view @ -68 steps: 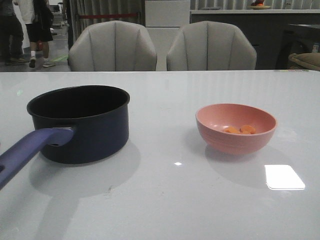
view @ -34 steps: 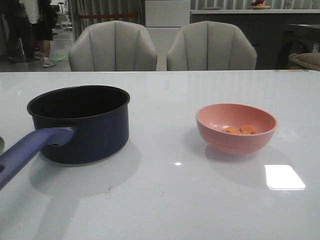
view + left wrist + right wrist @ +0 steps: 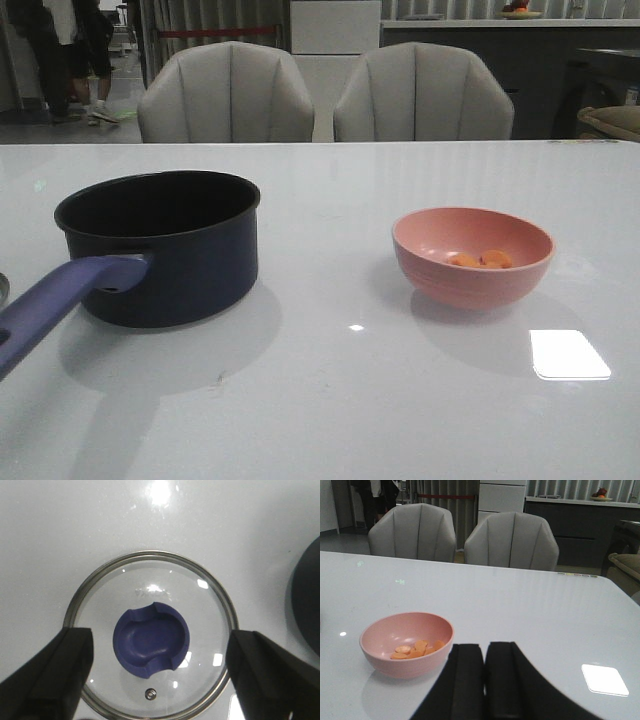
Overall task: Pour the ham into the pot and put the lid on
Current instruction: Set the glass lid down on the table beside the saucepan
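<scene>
Saucepan (image 3: 160, 245) sits toward the worktop's left edge, uncovered, handle pointing at the near-left corner. Pink bowl (image 3: 472, 256) is well apart toward the right edge, ham slices (image 3: 480, 259) not yet poured. Left gripper (image 3: 159, 655) hangs spread wide straight over the glass lid (image 3: 152, 637), fingers straddling the knob, likely staged for the cover step. Right gripper (image 3: 484, 652) has its jaws pressed together, empty, near the bowl: reopen before grabbing.
</scene>
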Action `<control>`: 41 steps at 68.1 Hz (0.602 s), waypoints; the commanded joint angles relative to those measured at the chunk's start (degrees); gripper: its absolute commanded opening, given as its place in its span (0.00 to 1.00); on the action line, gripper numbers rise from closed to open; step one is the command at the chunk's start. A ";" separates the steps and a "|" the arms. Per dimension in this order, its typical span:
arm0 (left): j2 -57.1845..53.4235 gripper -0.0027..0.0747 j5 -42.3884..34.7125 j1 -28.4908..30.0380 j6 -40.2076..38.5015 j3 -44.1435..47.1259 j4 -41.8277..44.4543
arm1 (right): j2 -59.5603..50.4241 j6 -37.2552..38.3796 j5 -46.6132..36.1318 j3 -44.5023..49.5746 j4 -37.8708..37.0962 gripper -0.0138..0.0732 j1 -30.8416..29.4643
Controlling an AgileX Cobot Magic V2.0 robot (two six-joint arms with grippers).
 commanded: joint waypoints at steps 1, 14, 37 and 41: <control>-8.32 0.77 -3.95 -0.31 0.25 0.74 -2.33 | -1.25 -0.34 -4.84 -0.28 -0.64 0.33 -0.32; -19.49 0.77 -7.16 -0.40 0.25 3.79 -3.79 | -1.25 -0.34 -4.84 -0.28 -0.64 0.33 -0.32; -36.60 0.77 -14.68 -14.19 0.25 12.49 1.13 | -1.20 -0.34 -4.89 -0.28 -0.64 0.33 -0.32; -39.92 0.77 -14.95 -15.93 0.25 14.30 1.13 | -1.20 -0.34 -4.89 -0.28 -0.64 0.33 -0.32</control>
